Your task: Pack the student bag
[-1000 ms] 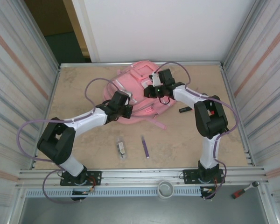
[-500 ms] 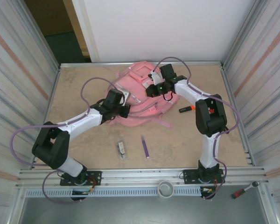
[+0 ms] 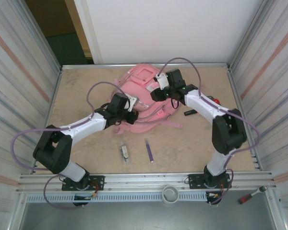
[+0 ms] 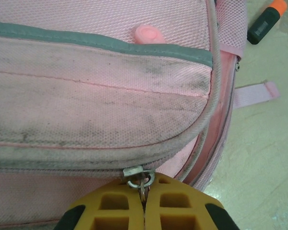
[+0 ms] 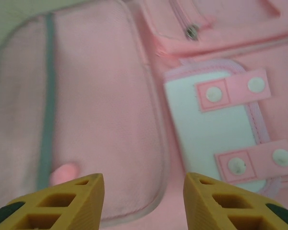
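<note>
The pink student bag (image 3: 141, 91) lies at the back middle of the table, front pockets up. My left gripper (image 3: 132, 109) is at its near left side, shut on a metal zip pull (image 4: 140, 180) at the edge of a grubby pink pocket (image 4: 96, 96). My right gripper (image 3: 155, 92) hangs open just above the bag's front. Beneath its spread fingers (image 5: 67, 201) lie a pale pink pocket (image 5: 91, 120) and a white patch with pink snap tabs (image 5: 216, 129). A pink strap (image 3: 170, 124) trails off the bag to the right.
A black marker with an orange cap (image 3: 190, 112) lies right of the bag and shows again as the marker (image 4: 266, 21). A purple pen (image 3: 149, 150) and a small grey item (image 3: 125, 152) rest near the front middle. A red object (image 3: 216, 101) peeks from behind the right arm.
The right arm has swung out to the right and its gripper sits a little higher over the bag. The bag has shifted, its strap lying further right. The left gripper stays at the bag's near side.
</note>
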